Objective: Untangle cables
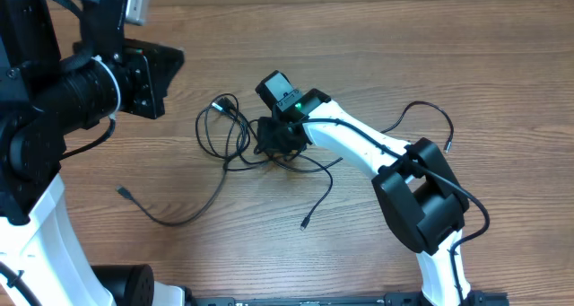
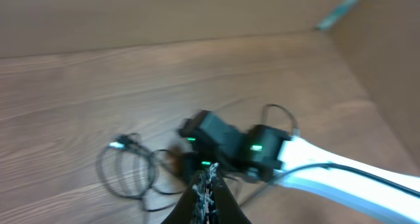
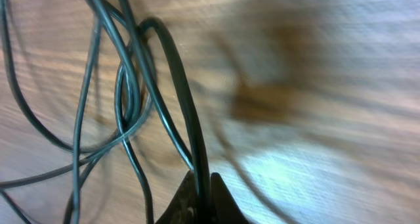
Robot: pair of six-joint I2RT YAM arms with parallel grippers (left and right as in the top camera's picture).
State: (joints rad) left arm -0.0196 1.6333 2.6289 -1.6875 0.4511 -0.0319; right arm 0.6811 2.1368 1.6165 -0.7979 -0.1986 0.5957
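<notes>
Thin black cables [image 1: 224, 131] lie in a loose tangle at the middle of the wooden table. One strand trails to a plug [image 1: 123, 191] at the lower left and another ends at a plug [image 1: 305, 223] in front. My right gripper [image 1: 280, 144] is down in the right side of the tangle. In the right wrist view it [image 3: 203, 179] is shut on one black cable [image 3: 176, 73], which runs up from between the tips, with other loops [image 3: 125, 99] crossing beside it. My left gripper [image 2: 209, 177] hangs above the table, shut, nothing between its frayed pads. The coiled loops [image 2: 125, 171] lie below it.
A separate thin cord [image 1: 429, 109] with a plug end [image 1: 447, 147] arcs by the right arm's elbow. The bulky left arm [image 1: 81, 91] fills the upper left. A brown wall [image 2: 387, 66] borders the table's far side in the left wrist view.
</notes>
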